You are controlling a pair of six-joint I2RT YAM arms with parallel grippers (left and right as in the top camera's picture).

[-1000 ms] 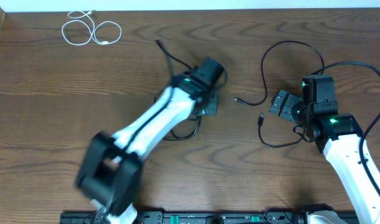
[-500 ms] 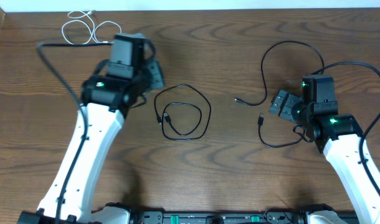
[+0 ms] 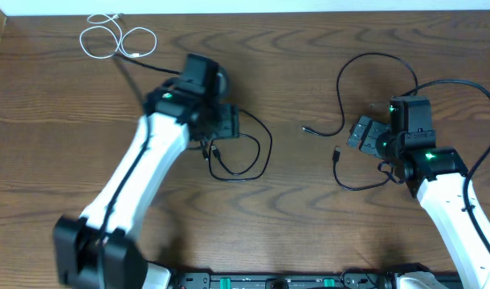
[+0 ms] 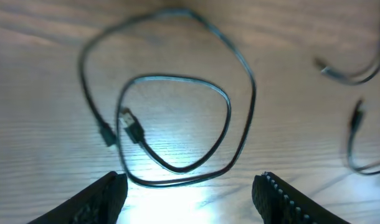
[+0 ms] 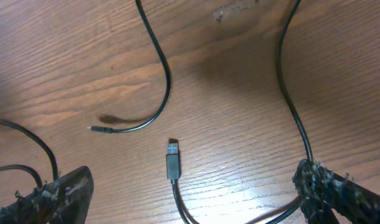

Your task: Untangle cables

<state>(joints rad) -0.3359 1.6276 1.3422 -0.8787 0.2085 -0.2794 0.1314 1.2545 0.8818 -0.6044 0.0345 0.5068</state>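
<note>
Thin white cord [image 3: 119,42] lies far left, alone. Looped black cord [image 4: 177,78] and long black cord [image 5: 167,81] lie apart. Left claw [image 4: 190,185] and right claw [image 5: 190,180] gape wide, empty. Seems nearly done.

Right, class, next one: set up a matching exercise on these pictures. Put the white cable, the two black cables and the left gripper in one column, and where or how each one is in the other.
Things:
A. white cable
B. coiled black cable
C. loose black cable
D. left gripper

Descriptions:
1. open, holding nothing, above a coil
2. far left corner of the table
3. ends lying apart, below the right gripper
4. lying in loops, mid-table

Pairs: A-2, B-4, C-3, D-1
</note>
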